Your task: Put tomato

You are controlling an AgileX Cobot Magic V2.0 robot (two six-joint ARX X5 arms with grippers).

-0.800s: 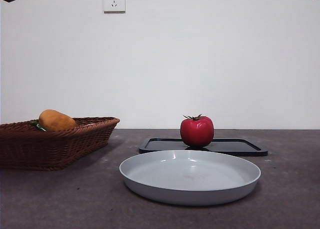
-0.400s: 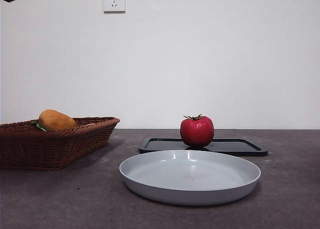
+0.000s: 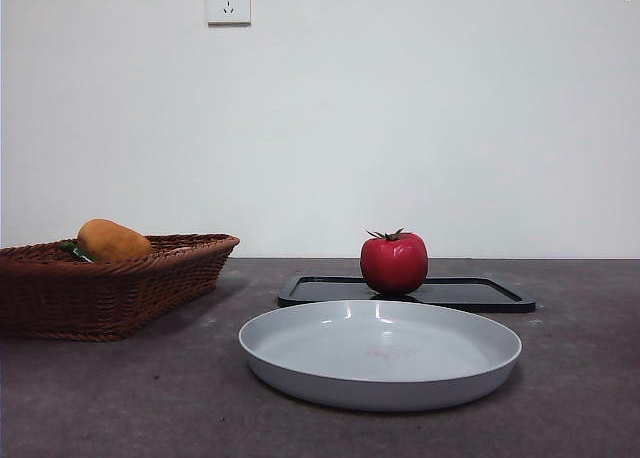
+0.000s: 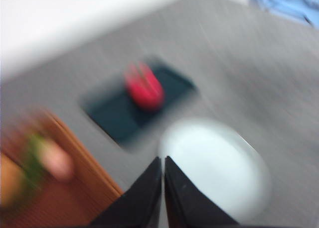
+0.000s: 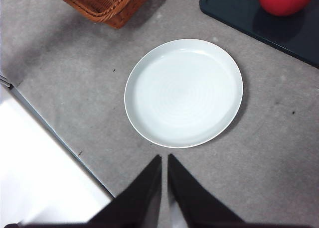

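The tomato (image 3: 394,263) stands upright on a flat black tray (image 3: 470,294) that lies toward the far edge of the desk, near the wall. It sits near the tray's middle in the front view, its small dark green stem on top, and nothing touches it. In the right wrist view the tomato (image 5: 284,0) shows as a red round shape cut by the picture's edge, resting on the same dark tray (image 5: 279,31). In the left wrist view everything is smeared by motion blur, but the tomato (image 4: 144,86) reads as a red blob on the dark tray (image 4: 114,113).

Just in front of the tray, closer to the near edge of the desk, lies a pale grey round plate (image 3: 300,373) with a low rim; it holds nothing. Plate (image 5: 144,123) and tray are close together but apart.

Toward the left edge of the desk stands a brown wicker basket (image 3: 150,288). An orange-brown oblong fruit (image 3: 113,240) rests in it, with a bit of green beside it.

The left gripper (image 4: 163,161) hangs above the desk with its two black jaws pressed together on nothing. The right gripper (image 5: 164,159) hovers over the near edge of the desk beside the plate, its jaws likewise closed and empty, well apart from the tomato. A white wall socket (image 3: 228,0) sits high on the wall.
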